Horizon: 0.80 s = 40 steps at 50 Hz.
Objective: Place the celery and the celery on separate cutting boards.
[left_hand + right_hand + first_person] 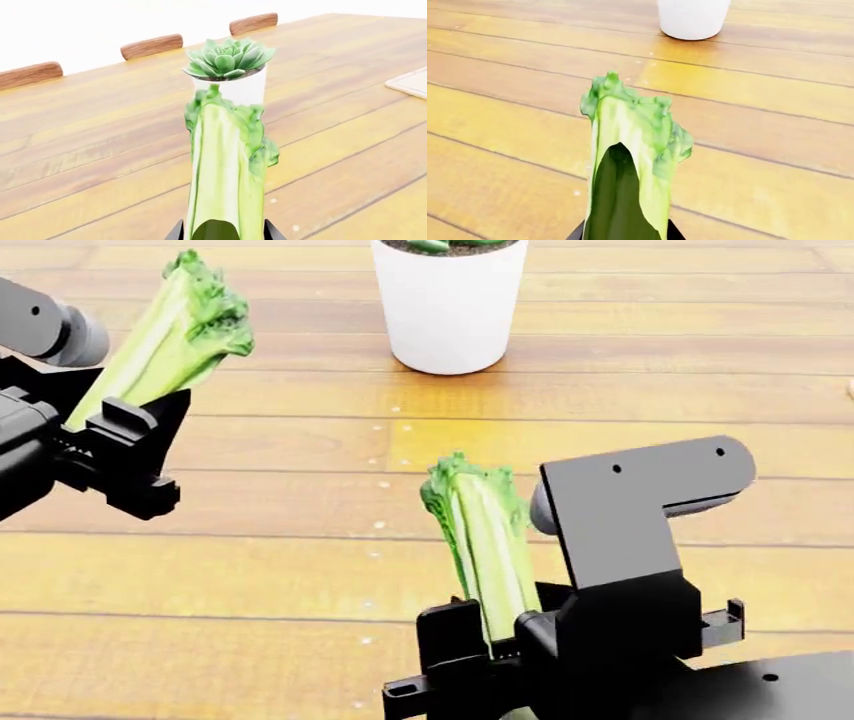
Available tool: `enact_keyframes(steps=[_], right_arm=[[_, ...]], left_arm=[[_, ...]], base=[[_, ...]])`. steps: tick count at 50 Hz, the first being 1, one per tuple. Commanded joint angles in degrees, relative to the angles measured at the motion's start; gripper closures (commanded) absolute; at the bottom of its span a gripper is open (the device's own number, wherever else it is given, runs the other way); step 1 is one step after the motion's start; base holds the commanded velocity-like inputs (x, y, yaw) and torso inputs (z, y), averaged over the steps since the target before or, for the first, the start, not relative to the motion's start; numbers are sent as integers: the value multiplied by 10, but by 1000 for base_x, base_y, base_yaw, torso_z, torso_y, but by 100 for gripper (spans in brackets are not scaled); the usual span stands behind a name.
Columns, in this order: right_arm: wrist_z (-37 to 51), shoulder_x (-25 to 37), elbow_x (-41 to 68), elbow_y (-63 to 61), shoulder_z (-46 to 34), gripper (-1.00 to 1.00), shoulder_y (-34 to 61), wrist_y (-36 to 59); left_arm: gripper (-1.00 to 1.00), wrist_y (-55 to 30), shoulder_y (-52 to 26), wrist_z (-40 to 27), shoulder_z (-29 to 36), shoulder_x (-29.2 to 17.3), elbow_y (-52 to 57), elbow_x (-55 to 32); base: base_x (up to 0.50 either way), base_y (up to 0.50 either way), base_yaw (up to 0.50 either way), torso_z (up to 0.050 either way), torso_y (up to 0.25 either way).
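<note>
No writing or brand mark shows in any of the three views.

Head view: the left pincer (114, 445) is closed on a celery bunch (171, 330) held off the counter (267, 580). Its pale ribbed stalks run up from the jaws to a dark green leafy top, the long axis slanting up and toward the far side. The right pincer (497, 640) grips a second celery bunch (483, 540) of the same look (pale green stalks, frilly darker top), its long axis pointing away from the robot with the leaves at the far end. A white pot (450, 305) stands on the counter beyond both.

Left wrist view: the celery bunch (227, 175) rises from between the dark jaw tips, ribbed and light green, with ragged leaf edges down its sides. Its leafy end points toward the white pot (243, 87), which holds a green rosette plant (228, 59). A corner of a pale board (410, 82) lies on the counter (100, 150) well to one side, and three chair backs (152, 46) line the far edge.

Right wrist view: the second celery bunch (630, 165) fills the middle, its hollow inner curve dark green, its leafy tip aimed across the counter (774, 150) toward the white pot (692, 19). Black jaw tips show on either side of its base.
</note>
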Motion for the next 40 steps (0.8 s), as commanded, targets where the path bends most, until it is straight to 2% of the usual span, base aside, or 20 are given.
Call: enact_keyframes(steps=[1, 9, 12, 22, 40], right_arm=[[-92, 42, -115, -5, 85, 100, -25, 5], [-120, 67, -157, 17, 89, 100, -2, 25], [-126, 67, -156, 13, 85, 100, 3, 31], [-140, 67, -174, 19, 80, 100, -3, 32], [-156, 70, -187, 44, 71, 100, 14, 39]], left_arm=[[100, 21, 29, -11, -38, -25, 24, -12], [100, -13, 56, -66, -79, -54, 80, -87], [100, -14, 54, -69, -78, -56, 81, -90], [100, -26, 47, -96, -88, -64, 85, -123], [100, -8, 62, -85, -80, -70, 87, -122]], base=[[0, 0, 0, 0, 0], [0, 0, 0, 0, 0], [0, -186, 0, 0, 3], [0, -500, 0, 0, 0], [0, -500, 0, 0, 1]])
